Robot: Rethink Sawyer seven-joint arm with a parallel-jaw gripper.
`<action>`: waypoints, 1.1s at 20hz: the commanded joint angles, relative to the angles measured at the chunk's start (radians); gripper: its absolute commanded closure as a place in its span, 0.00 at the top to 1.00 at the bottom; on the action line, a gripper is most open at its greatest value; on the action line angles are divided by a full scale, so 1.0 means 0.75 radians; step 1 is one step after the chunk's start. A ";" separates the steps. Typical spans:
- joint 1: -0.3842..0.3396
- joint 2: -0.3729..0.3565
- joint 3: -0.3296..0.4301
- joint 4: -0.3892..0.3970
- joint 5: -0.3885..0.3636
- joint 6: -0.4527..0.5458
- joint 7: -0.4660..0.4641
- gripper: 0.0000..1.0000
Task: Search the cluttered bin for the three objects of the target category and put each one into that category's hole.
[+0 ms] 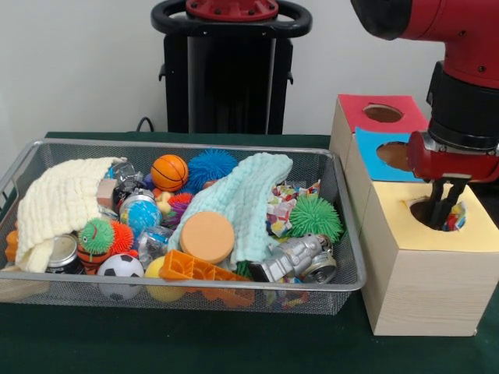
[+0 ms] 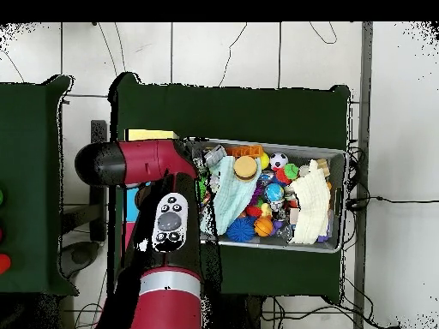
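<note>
The wire mesh bin (image 1: 195, 146) stands on the green table, full of toys; it also shows in the overhead view (image 2: 274, 144). My gripper (image 1: 442, 220) reaches down into the round hole (image 1: 425, 212) of the yellow-topped box (image 1: 437, 238). It looks shut on a white multicolour-dotted soft piece (image 1: 457, 220) that peeks out at the hole's right edge. Another dotted piece (image 1: 282, 206) lies in the bin's right part, beside a green spiky ball (image 1: 316, 216). I see no third piece. In the overhead view my arm (image 2: 170, 224) hides the gripper and the hole.
A red-topped box (image 1: 378, 113) and a blue-topped box (image 1: 380, 156) stand behind the yellow one. The bin holds a cream cloth (image 1: 58, 202), a mint cloth (image 1: 242, 199), an orange disc (image 1: 207, 236), a silver toy robot (image 1: 300, 261) and several balls.
</note>
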 commanded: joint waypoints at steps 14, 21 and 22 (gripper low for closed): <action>-0.070 -0.270 0.098 0.134 0.058 0.385 0.081 0.00; -0.079 -0.248 0.118 0.090 0.074 0.384 0.115 0.00; -0.075 -0.239 0.106 0.057 0.061 0.387 0.121 0.00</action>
